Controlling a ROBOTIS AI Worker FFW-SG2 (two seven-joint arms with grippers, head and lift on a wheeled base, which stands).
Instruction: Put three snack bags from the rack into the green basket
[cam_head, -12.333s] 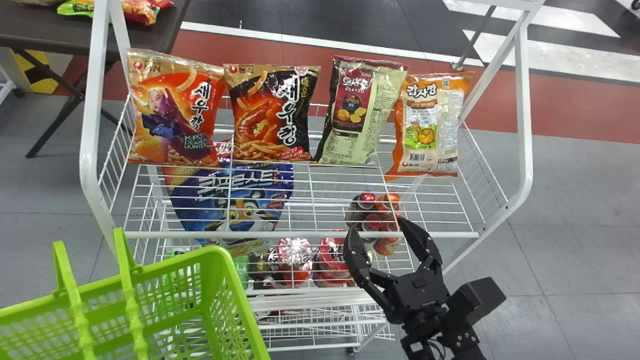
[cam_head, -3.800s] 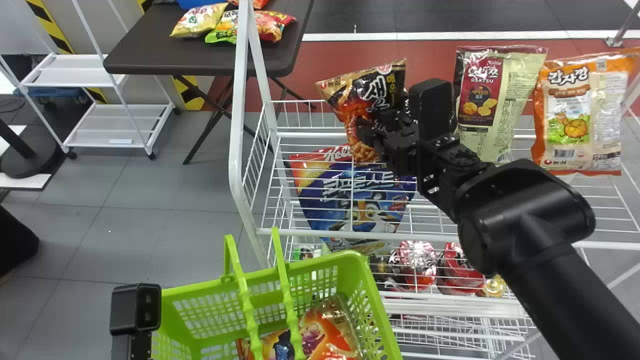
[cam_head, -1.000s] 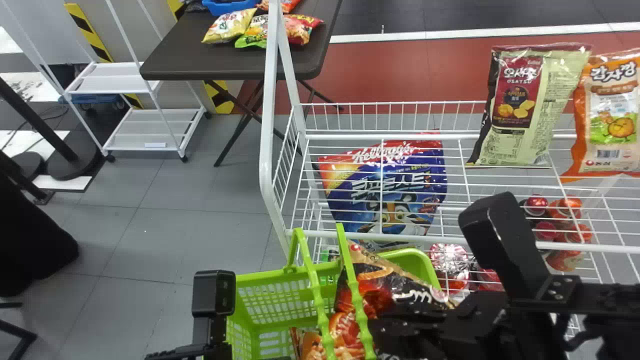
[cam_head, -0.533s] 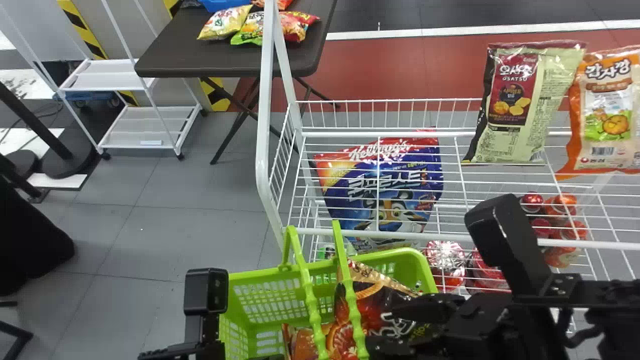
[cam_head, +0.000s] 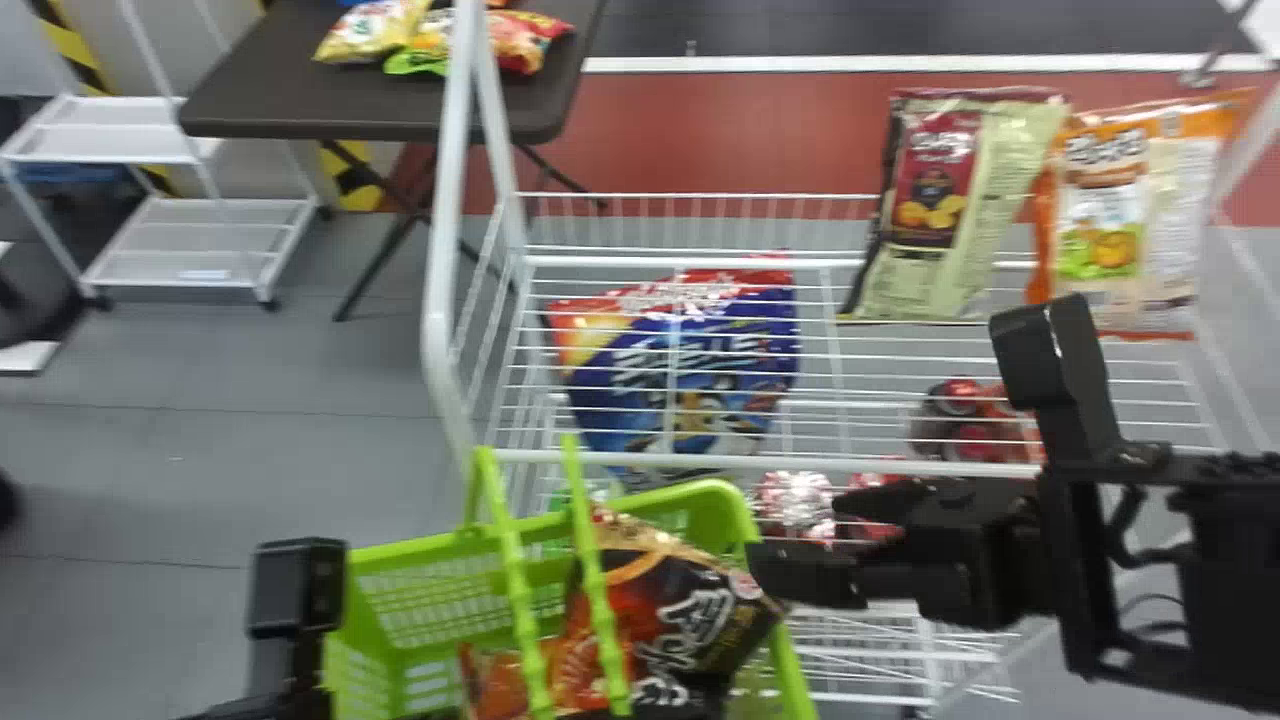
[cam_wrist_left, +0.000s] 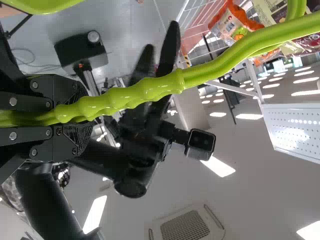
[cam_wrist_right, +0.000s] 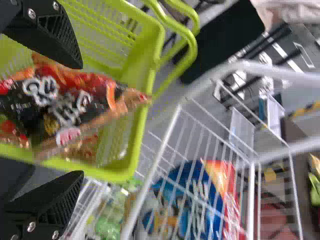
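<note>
Grey floor (cam_head: 190, 480) beneath, my right gripper (cam_head: 796, 540) points left, agape; left gripper (cam_head: 283, 688) clasps both handles (cam_head: 604, 610). Basket (cam_head: 740, 510): two bags (cam_head: 700, 615); rack (cam_head: 860, 464): two.

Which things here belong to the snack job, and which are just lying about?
Job:
green basket
black snack bag and orange snack bag inside
rack
maroon-and-green bag, orange-and-white bag on it
left gripper, right gripper

Lying about:
blue bag, lower shelf
dark table, its snack bags
white cart

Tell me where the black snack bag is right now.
In the head view, the black snack bag sits in the right half of the green basket, partly over an orange bag and just left of the open right tool.
</note>
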